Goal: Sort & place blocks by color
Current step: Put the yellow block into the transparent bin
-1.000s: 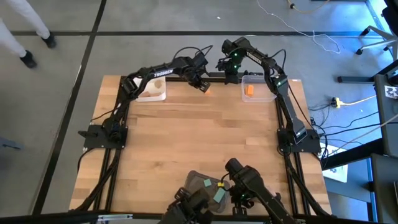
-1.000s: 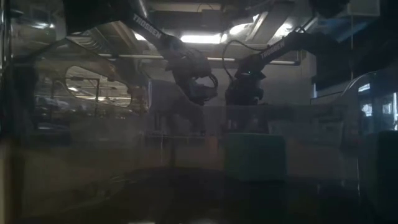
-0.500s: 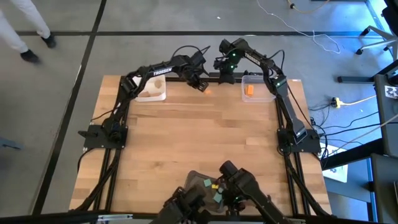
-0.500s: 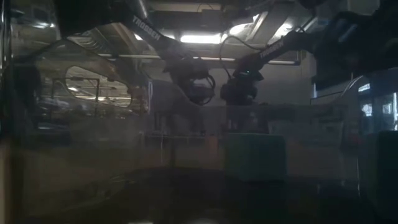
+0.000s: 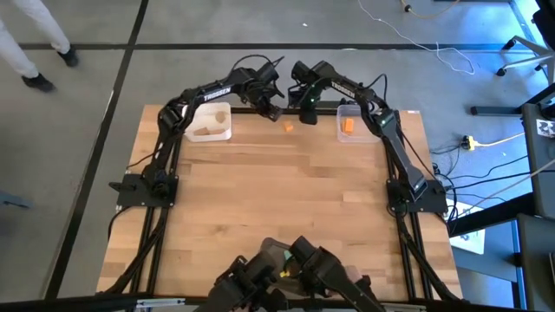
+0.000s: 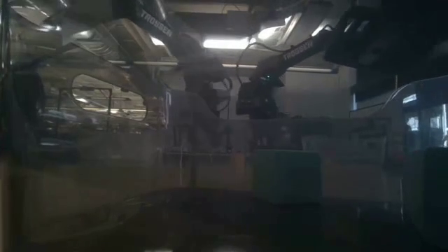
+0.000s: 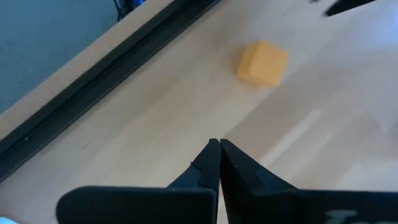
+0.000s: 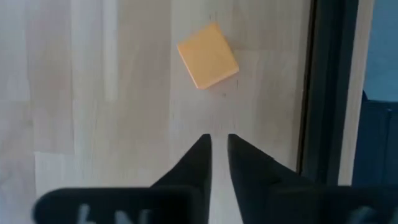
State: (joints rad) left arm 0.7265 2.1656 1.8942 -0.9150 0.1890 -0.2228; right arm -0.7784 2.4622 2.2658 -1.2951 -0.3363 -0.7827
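An orange block [image 5: 289,126] lies loose on the worktop [image 5: 286,199], about midway between the white tray and the clear tray [image 5: 359,122] that already holds one orange piece [image 5: 348,126]. The right hand [image 8: 215,148] hovers over the block with its fingers parted only a crack, holding nothing. The left hand [image 7: 215,151], fingers pressed together and empty, hangs on the block's other side. Judged from this, the step is picking up that block; next the right hand must open wider, descend and straddle it.
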